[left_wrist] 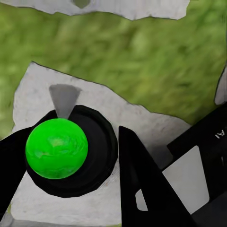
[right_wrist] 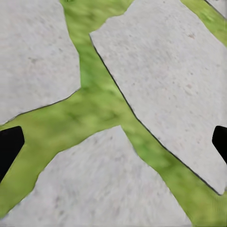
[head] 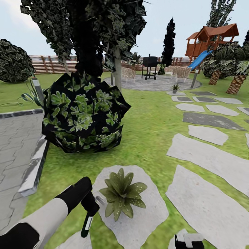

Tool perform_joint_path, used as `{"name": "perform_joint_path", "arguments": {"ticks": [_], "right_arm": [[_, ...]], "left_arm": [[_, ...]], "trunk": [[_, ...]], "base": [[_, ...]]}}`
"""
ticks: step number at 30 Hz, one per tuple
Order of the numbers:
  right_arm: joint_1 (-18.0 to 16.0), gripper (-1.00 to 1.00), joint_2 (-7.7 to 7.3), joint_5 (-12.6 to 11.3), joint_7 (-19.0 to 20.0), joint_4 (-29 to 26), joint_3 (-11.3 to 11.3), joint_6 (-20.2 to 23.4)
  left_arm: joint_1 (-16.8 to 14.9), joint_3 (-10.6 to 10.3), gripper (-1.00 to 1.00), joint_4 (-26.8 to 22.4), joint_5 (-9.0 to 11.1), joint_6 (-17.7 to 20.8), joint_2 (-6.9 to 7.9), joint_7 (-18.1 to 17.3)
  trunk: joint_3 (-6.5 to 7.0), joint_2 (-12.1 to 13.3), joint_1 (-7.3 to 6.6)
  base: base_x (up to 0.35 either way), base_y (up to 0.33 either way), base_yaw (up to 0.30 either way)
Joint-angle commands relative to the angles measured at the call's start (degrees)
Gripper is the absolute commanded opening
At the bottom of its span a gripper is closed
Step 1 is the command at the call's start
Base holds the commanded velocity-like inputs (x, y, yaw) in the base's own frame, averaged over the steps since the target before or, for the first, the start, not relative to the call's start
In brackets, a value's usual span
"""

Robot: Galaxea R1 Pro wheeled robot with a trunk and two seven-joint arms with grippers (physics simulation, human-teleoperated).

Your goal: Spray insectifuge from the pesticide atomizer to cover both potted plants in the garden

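My left gripper (head: 90,206) is shut on the pesticide atomizer (head: 87,223), a slim dark bottle hanging just left of the near potted plant (head: 121,194). That plant is a low rosette of white-speckled green leaves on a grey stepping stone (head: 138,224). In the left wrist view the atomizer (left_wrist: 56,148) appears end-on as a bright green disc in a black ring between the black fingers (left_wrist: 142,184). A second potted plant (head: 175,88) stands far off by the round patio. My right gripper (head: 188,241) is low at the front right, open over stones and grass (right_wrist: 113,146).
A big black-backed leafy bush (head: 83,112) and a tree trunk (head: 118,71) stand behind the near plant. A paved path with a raised curb (head: 33,173) runs on the left. Stepping stones (head: 207,155) lead right toward the patio, grill (head: 149,65) and playhouse (head: 211,39).
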Motion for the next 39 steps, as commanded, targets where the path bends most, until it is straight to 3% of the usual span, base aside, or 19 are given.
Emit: {"name": "perform_joint_path", "arguments": {"ticks": [1,5,8,11,15,21,26,33,39], "right_arm": [[-0.04,1.0,0.03,0.58,-0.39,0.07,-0.14,-0.08],[-0.04,1.0,0.02,0.58,-0.39,0.07,-0.14,-0.09],[-0.04,1.0,0.03,0.58,-0.39,0.07,-0.14,-0.09],[-0.04,1.0,0.02,0.58,-0.39,0.07,-0.14,-0.02],[-0.04,1.0,0.03,0.58,-0.39,0.07,-0.14,-0.03],[-0.04,1.0,-0.06,0.58,-0.39,0.07,-0.14,-0.08],[-0.04,1.0,-0.05,0.58,-0.39,0.07,-0.14,-0.09],[-0.04,1.0,-0.11,0.58,-0.45,0.07,-0.19,-0.09],[-0.04,1.0,-0.13,0.58,-0.48,0.07,-0.15,-0.09]], "left_arm": [[0.02,-0.44,-1.0,-0.05,-0.63,0.03,0.03,-0.6],[1.07,-0.81,-1.0,0.65,-1.8,-0.43,0.56,-0.54],[3.71,-0.76,-1.0,0.76,-2.74,-5.69,1.48,-0.48],[4.56,-0.54,-1.0,0.74,-2.85,-7.58,1.6,-0.43],[4.71,-0.46,-1.0,0.71,-2.87,-7.92,1.51,0.5],[4.77,-0.11,-1.0,0.74,-2.52,-7.72,1.43,5.14],[4.91,0.15,-1.0,0.76,-1.28,-8.16,1.2,5.58],[5.92,2.52,-1.0,1.41,-0.33,-17.91,1.14,5.67],[7.3,2.66,-1.0,2.02,-0.64,-19.9,1.16,8.13]], "trunk": [[-0.05,-0.02,0.01],[-0.05,-0.02,0.01],[-0.05,-0.02,0.01],[-0.05,-0.02,0.01],[-0.05,-0.02,0.01],[-0.05,-0.02,0.01],[-0.05,-0.02,0.01],[-0.05,-0.02,0.01],[-0.05,-0.02,0.01]], "base": [[0.17,0.178,-0.043],[0.094,0.088,-0.013],[0.009,0.008,-0.001],[0.001,0.001,0.0],[0.0,0.0,0.0],[0.0,0.0,0.0],[0.0,0.0,0.0],[0.0,0.0,0.0],[0.0,0.0,0.0]]}}
